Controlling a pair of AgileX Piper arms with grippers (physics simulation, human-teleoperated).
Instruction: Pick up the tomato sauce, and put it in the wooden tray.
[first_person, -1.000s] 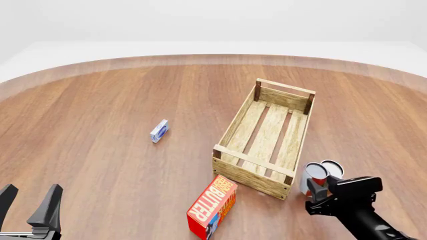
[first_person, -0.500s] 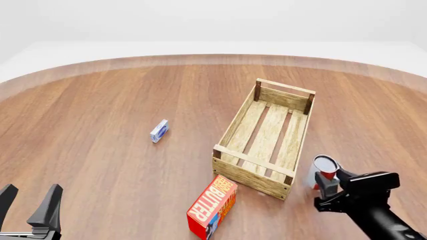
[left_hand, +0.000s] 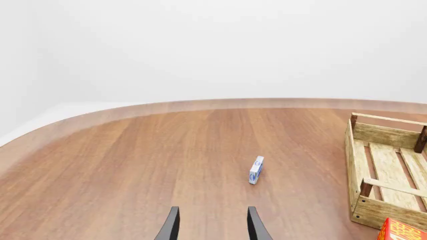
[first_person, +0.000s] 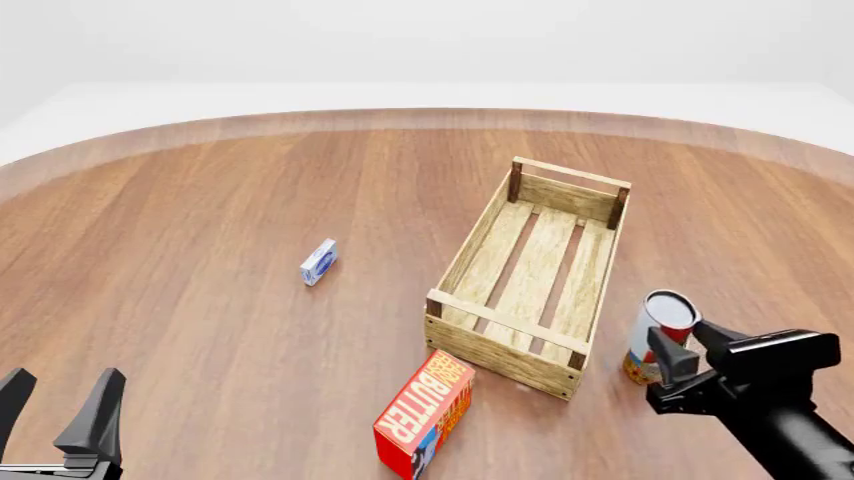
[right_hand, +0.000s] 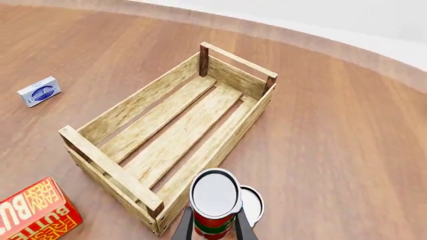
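The right gripper (first_person: 665, 362) comes in from about 4 o'clock in the front view and is closed around the tomato sauce (first_person: 663, 322); the can has a silvery-white top and a red band low on its side, and in the right wrist view (right_hand: 215, 200) it sits upright between the two dark fingers (right_hand: 182, 229), which press on either side of its lower body. In that same view a second can (right_hand: 252, 202) shows just beside and partly behind the held one (only its pale top is visible); in the front view an orange base (first_person: 635, 372) shows at the foot of the cans, though I cannot tell whether the tomato sauce is lifted off the table.

The wooden tray (first_person: 514, 318) lies at 10 o'clock from the held can, close beside it but apart, its long axis running toward 1 o'clock; its slatted floor holds nothing. A red butter box (first_person: 424, 411) stands tilted just off the tray's near corner at 7 o'clock from it. A small blue and white box (first_person: 318, 262) lies well apart at 9 o'clock from the tray.

The left gripper (first_person: 56, 408) sits at 7 o'clock in the front view, fingers spread apart and holding nothing; the left wrist view shows the same parted fingertips (left_hand: 172, 227) above bare wood.
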